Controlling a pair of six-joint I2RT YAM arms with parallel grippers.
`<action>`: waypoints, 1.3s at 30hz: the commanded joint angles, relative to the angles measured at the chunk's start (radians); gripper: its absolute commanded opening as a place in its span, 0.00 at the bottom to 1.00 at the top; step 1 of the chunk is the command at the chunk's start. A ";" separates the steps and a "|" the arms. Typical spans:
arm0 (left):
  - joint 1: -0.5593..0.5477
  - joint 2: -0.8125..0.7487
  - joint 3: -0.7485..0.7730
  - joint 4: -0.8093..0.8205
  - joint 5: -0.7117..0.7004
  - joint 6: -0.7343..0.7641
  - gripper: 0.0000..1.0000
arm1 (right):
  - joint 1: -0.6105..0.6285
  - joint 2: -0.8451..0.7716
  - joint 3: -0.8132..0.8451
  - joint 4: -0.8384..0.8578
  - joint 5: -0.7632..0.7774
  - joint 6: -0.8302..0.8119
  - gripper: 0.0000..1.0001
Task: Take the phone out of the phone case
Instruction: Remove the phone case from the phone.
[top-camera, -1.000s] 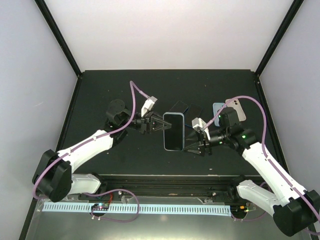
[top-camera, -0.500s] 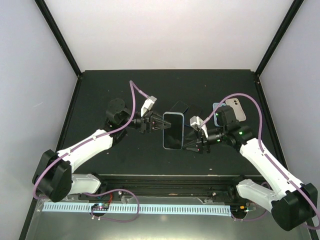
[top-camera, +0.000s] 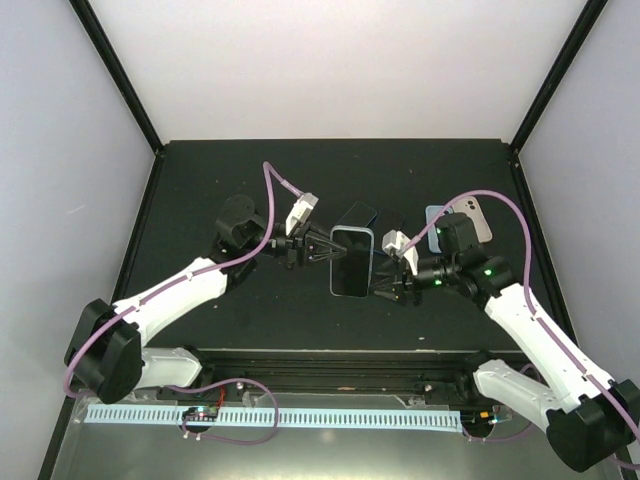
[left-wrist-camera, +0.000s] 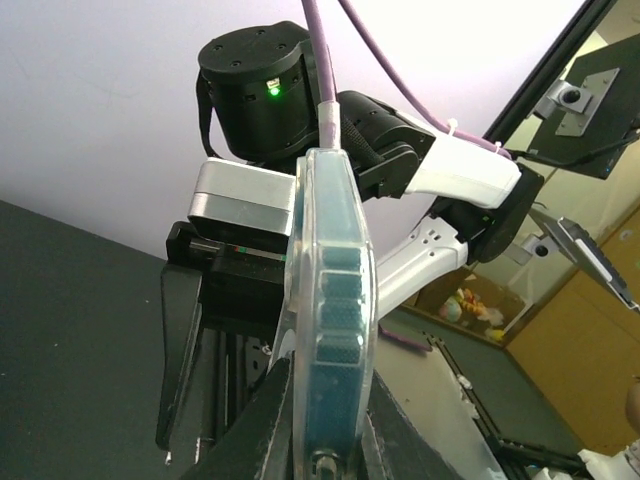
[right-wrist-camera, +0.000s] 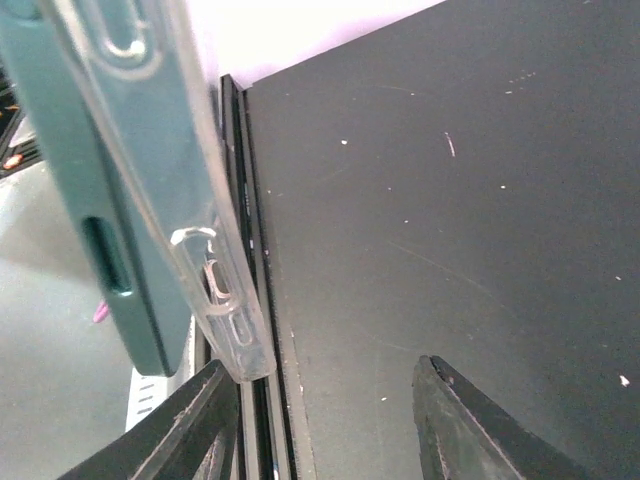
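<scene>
A teal phone (top-camera: 352, 262) in a clear case is held off the black table, between the two arms. My left gripper (top-camera: 325, 250) is shut on its left long edge. In the left wrist view the phone (left-wrist-camera: 335, 300) stands edge-on between my closed fingers, the clear case (left-wrist-camera: 296, 300) wrapped around it. My right gripper (top-camera: 383, 290) is open at the phone's lower right corner. In the right wrist view the phone (right-wrist-camera: 90, 150) and clear case (right-wrist-camera: 200, 250) hang at upper left, the case's corner just above my left finger (right-wrist-camera: 190, 425). The right gripper (right-wrist-camera: 322, 370) holds nothing.
Several other phones lie at the back of the table: a dark one (top-camera: 357, 214), another dark one (top-camera: 393, 220), a blue one (top-camera: 436, 220) and a pale one (top-camera: 476, 215). A black rail (top-camera: 340, 365) runs along the table's near edge.
The left gripper has carried the phone slightly to the right. The right gripper has closed in on the phone's lower right corner and stays open.
</scene>
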 joint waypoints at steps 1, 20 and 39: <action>-0.082 -0.041 0.068 0.023 0.169 -0.045 0.02 | -0.015 0.030 0.019 0.128 0.249 0.028 0.47; -0.081 -0.053 0.092 -0.226 0.013 0.124 0.02 | -0.016 0.017 0.294 -0.087 0.108 -0.046 0.50; -0.088 0.058 0.078 -0.120 0.050 0.015 0.02 | -0.003 0.024 0.286 0.041 -0.133 0.110 0.41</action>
